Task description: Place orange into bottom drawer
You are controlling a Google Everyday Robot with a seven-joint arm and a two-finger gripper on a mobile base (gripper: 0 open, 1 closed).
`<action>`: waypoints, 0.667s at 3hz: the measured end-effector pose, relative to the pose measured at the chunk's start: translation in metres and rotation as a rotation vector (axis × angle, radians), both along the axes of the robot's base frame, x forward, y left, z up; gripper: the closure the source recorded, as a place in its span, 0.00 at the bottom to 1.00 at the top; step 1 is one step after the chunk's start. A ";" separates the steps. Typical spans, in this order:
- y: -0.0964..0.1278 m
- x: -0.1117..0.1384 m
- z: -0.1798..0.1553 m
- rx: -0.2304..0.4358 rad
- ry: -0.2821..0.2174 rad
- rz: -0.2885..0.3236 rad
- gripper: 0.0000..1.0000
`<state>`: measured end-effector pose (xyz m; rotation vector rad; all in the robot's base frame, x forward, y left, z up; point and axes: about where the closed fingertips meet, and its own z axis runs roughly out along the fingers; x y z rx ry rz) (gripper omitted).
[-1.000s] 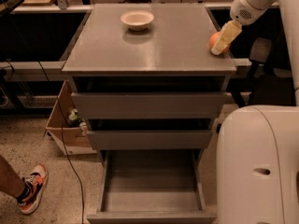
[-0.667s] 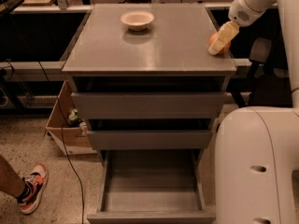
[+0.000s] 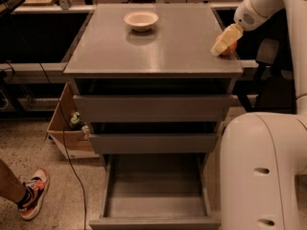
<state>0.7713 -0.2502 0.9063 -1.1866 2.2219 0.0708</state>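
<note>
Cream gripper [image 3: 220, 47] overlapping orange [image 3: 230, 49], cabinet top [image 3: 158, 47]

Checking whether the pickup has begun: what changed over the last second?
Hardly anything visible. The gripper stays at the orange near the right edge of the cabinet top, shifting slightly at most. The cream bowl is unmoved; the bottom drawer remains pulled open.

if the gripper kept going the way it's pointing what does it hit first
Most likely the cabinet top, just left of the orange, near the right edge. Depth is unclear.
</note>
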 end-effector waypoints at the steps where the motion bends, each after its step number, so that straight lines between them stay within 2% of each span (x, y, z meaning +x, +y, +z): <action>1: 0.005 0.003 -0.003 0.026 0.005 -0.005 0.00; 2: 0.003 0.010 -0.011 0.027 0.007 -0.032 0.00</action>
